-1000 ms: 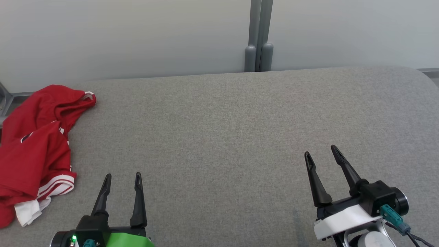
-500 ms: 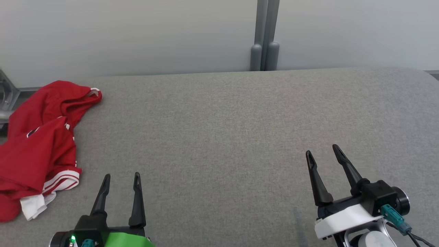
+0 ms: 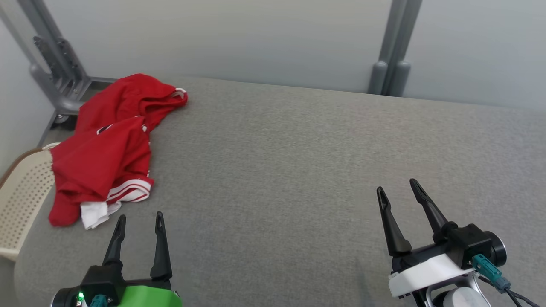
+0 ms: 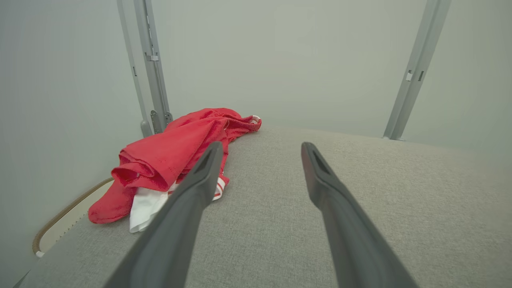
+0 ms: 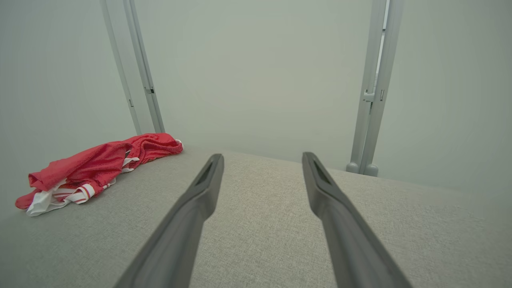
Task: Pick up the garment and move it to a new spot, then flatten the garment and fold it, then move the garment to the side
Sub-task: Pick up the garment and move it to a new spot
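- Nothing on the bench had shifted since the earlier look. My head and both grippers had swung toward my left, so the red garment sat further into the head view and a cream perforated basket showed beside the bench's left edge.
- The red garment lay crumpled along the left edge, running from the far left corner toward me, with its white-striped hem nearest my left gripper.
- My left gripper hovered by the front edge, jaws spread wide and empty, just short of that hem. In the left wrist view the cloth lay ahead and to the left of my fingers.
- My right gripper was likewise wide open and empty, over the right part of the bench and well apart from the cloth.
- I judged the step in hand to be the reach for the first pick-up, with no contact made yet.
- To do it well, I reckoned I should steer left and come down on a raised fold rather than the flat hem. I would pinch through several layers, then lift clear before carrying toward the bare middle.
- The risk I saw was cloth at the left edge slipping toward the basket if I dragged instead of lifted.
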Robot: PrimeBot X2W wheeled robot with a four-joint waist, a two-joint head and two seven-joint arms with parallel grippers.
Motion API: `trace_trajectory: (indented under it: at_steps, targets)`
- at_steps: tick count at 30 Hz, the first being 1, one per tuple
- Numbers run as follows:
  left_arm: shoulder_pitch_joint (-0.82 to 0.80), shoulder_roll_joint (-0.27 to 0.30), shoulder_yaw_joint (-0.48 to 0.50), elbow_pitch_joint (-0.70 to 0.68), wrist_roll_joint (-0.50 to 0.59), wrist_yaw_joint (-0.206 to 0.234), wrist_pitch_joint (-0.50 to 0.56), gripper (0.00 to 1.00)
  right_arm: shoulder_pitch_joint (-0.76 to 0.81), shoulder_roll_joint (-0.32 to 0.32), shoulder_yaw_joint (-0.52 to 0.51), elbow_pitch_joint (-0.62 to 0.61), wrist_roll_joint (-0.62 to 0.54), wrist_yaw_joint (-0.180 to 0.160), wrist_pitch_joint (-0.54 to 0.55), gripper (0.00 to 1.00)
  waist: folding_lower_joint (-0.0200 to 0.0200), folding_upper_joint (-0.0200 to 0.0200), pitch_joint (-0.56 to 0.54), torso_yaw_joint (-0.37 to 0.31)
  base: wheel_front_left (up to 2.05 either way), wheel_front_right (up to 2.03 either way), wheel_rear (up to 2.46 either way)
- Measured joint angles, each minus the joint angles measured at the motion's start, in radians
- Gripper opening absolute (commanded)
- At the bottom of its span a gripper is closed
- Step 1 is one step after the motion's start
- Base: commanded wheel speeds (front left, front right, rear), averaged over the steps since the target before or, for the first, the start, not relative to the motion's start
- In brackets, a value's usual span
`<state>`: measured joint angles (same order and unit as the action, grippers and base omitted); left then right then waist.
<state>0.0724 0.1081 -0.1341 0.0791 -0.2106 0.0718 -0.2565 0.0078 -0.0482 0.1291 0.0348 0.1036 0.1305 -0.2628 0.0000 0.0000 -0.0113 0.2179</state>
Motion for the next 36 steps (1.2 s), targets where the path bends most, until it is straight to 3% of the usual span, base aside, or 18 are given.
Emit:
trace_trajectory:
  at_steps: [11, 18, 31, 36]
  targets:
    - [0.016, 0.016, 0.002, -0.014, -0.014, 0.005, 0.015, 1.00, 0.003, 0.000, 0.017, 0.009, 0.020, 0.000, 0.000, 1.00, 0.0000, 0.0000, -0.009, 0.191, 0.00, 0.00, 0.00]
    - [0.025, 0.025, -0.004, -0.026, -0.016, 0.008, 0.027, 1.00, 0.005, 0.000, 0.028, 0.014, 0.027, 0.000, 0.000, 1.00, 0.0000, 0.0000, -0.018, 0.270, 0.00, 0.00, 0.00]
    - [0.028, 0.040, -0.008, -0.043, -0.025, 0.016, 0.067, 1.00, 0.005, 0.000, 0.021, 0.015, 0.026, 0.000, 0.000, 1.00, 0.0000, 0.0000, -0.014, 0.247, 0.00, 0.00, 0.00]
    - [-0.038, 0.082, -0.022, -0.050, -0.021, -0.013, 0.116, 1.00, 0.002, 0.001, 0.012, 0.010, 0.015, 0.000, 0.000, 1.00, 0.0000, 0.0000, 0.003, 0.238, 0.00, 0.00, 0.00]
